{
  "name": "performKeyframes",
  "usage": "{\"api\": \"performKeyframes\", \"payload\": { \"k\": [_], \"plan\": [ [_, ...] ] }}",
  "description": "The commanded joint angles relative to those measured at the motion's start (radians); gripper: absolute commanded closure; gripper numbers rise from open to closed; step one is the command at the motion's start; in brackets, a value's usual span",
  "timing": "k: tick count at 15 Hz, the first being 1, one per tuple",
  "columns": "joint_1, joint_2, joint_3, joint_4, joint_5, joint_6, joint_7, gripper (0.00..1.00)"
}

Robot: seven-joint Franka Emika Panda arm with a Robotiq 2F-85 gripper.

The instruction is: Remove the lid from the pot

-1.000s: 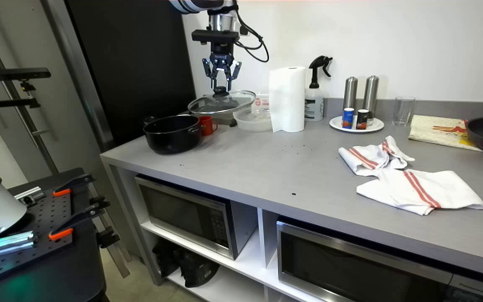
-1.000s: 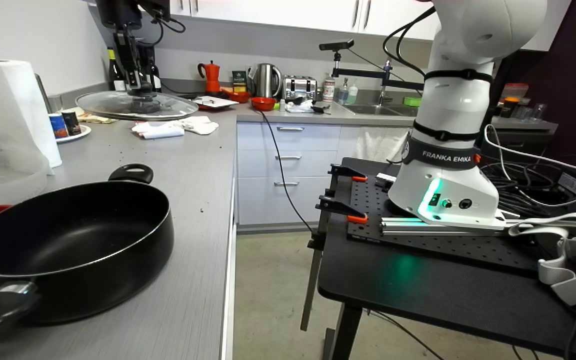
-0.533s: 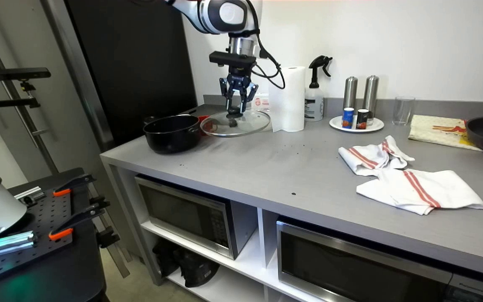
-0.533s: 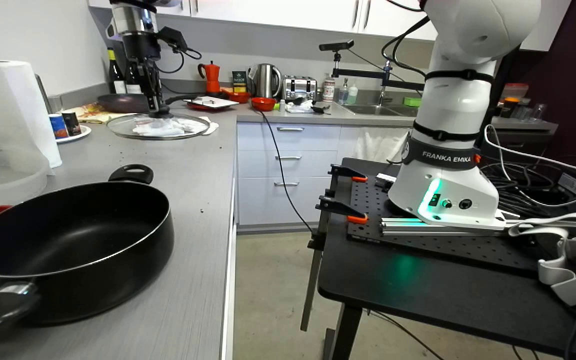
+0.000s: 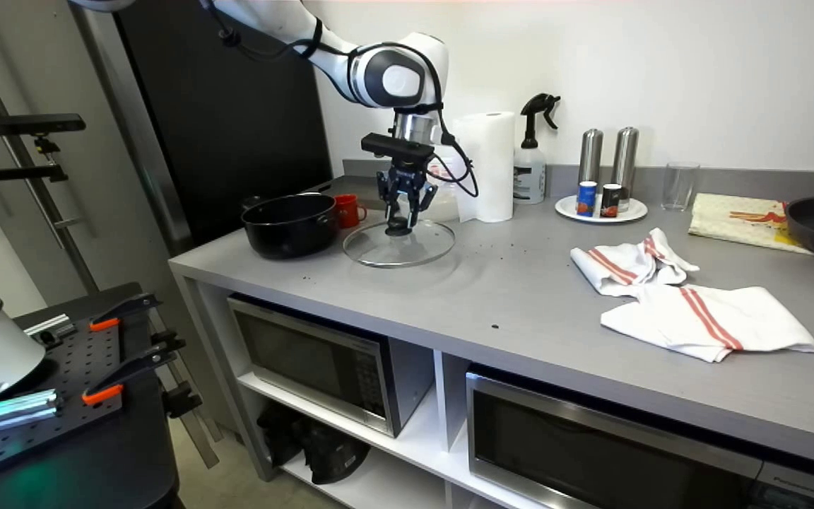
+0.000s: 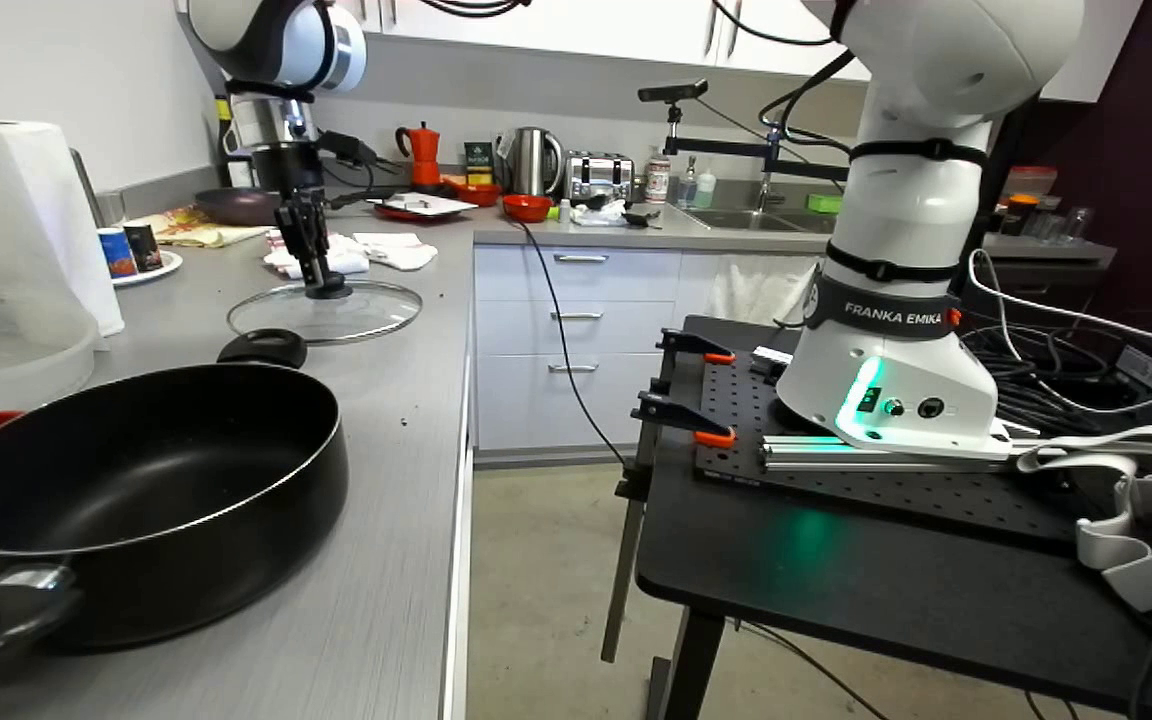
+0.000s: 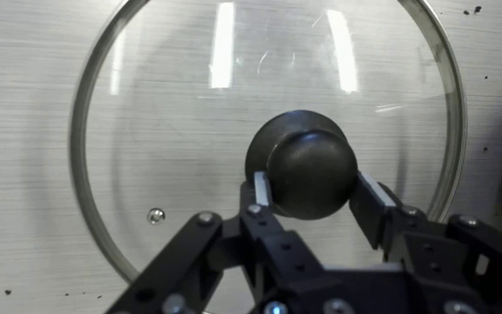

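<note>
Gray counter (image 5: 534,283), white wall (image 5: 697,78); in an exterior view the glass lid (image 5: 410,251) sits on or just over it (can't tell), beside the lidless black pot (image 5: 288,233), loads of room toward the dish towels (image 5: 714,322). In an exterior view the lid's near the front edge (image 6: 461,480), just beyond the pot's far handle (image 6: 264,348). Wrist view: my fingers (image 7: 366,209) are clamped on its knob (image 7: 314,172), lid directly below me. I'd guess straight down, then let go, is next.

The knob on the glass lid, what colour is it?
Black, with a slight sheen. The knob shows best in the wrist view.
</note>
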Motion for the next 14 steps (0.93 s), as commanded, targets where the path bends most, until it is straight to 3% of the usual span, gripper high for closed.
{"api": "performKeyframes", "payload": {
  "k": [1,14],
  "plan": [
    [0.031,0.051,-0.01,0.048,-0.04,0.016,0.037,0.76],
    [0.048,0.12,0.0,0.074,-0.075,0.044,0.038,0.76]
  ]
}}
